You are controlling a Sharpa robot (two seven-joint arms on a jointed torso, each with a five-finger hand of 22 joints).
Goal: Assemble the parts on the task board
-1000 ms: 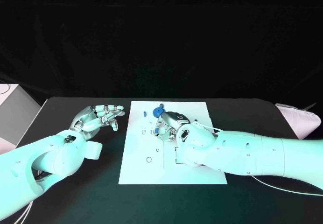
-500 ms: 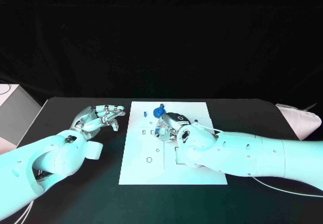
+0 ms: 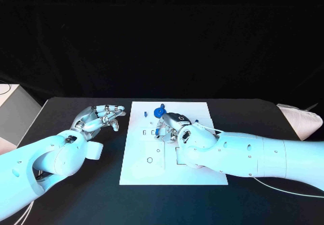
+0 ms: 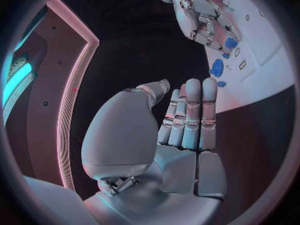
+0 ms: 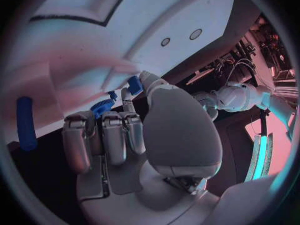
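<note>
Fingers point(image 3: 111, 112) of the left hand point(image 3: 98, 119) are straight and close side by side, gripping nothing, hovering over the black desk point(image 3: 74, 112) just left of the task board point(image 3: 138, 173), off its edge. On the board's far strip: a small blue part point(image 3: 145, 113), then a round blue gear-like part point(image 3: 158, 112) beside it, and a long blue peg point(image 5: 25, 122) near the far edge, lying flat. Right hand point(image 3: 174, 126) is over the board's middle, palm down, fingers curled down together onto a small blue part point(image 5: 134, 85) at the fingertips; looks pinched above the board, though the contact is partly hidden. That part sits directly under the right fingers, near side of the gear, so the right hand is clearly nearer; left is well apart. My read: holding step, not a downward push.
</note>
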